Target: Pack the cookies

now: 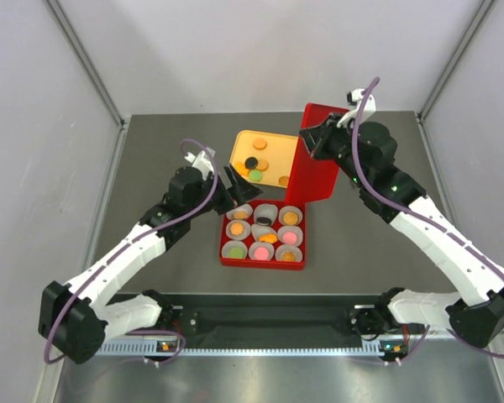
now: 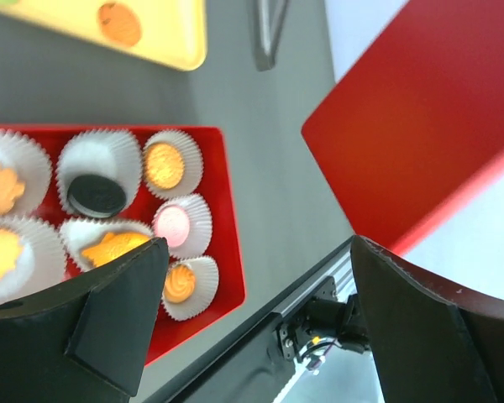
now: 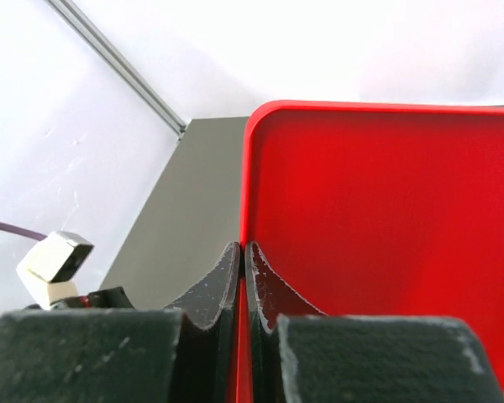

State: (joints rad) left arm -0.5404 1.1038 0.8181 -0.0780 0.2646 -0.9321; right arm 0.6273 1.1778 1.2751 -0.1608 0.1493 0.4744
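Observation:
A red box (image 1: pixel 307 237) in mid-table holds several white paper cups with cookies (image 1: pixel 291 218) in them: orange, pink, green and black. More loose cookies (image 1: pixel 251 163) lie on a yellow tray (image 1: pixel 273 137) behind it. My right gripper (image 1: pixel 307 139) is shut on the edge of the red lid (image 1: pixel 319 172), which stands tilted up beside the tray; the right wrist view shows the jaws (image 3: pixel 242 248) pinching the lid's rim (image 3: pixel 378 210). My left gripper (image 1: pixel 238 186) hangs open and empty over the box's far left corner. The left wrist view shows filled cups (image 2: pixel 164 165) between its fingers (image 2: pixel 118 311).
A black and aluminium rail (image 1: pixel 260 332) runs along the near table edge, with both arm bases on it. White enclosure walls (image 1: pixel 34 126) and metal posts (image 1: pixel 84 59) close in the dark table (image 1: pixel 168 277) on the left, right and back.

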